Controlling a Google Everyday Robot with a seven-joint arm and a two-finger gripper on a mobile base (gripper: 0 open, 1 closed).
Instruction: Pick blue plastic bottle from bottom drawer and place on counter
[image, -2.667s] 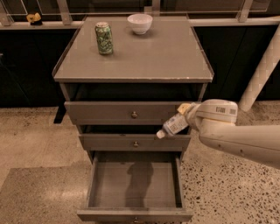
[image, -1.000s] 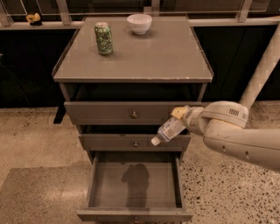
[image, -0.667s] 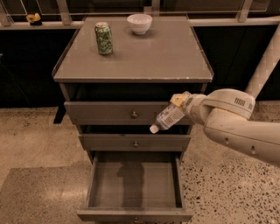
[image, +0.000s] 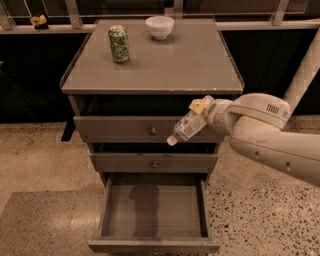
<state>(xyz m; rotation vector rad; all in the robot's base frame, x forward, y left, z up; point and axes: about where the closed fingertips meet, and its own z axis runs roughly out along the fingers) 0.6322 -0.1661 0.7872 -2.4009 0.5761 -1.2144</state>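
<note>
The blue plastic bottle (image: 187, 127) is a small clear bottle with a pale label and a white cap. It hangs tilted, cap down and to the left, in front of the top drawer. My gripper (image: 201, 106) is shut on its upper end, at the right front of the cabinet, just below the counter's front edge. The bottom drawer (image: 154, 210) is pulled open and its grey inside is bare. The counter (image: 165, 60) is the flat grey top with a thin raised rim.
A green patterned can (image: 119, 44) stands at the counter's back left. A white bowl (image: 160, 27) sits at its back middle. Two shallower drawers (image: 150, 131) are shut above the open one. My white arm (image: 270, 135) reaches in from the right.
The gripper has lifted the bottle from the level of the middle drawer up to the top drawer front and slightly to the left. The bottom drawer stays open.
</note>
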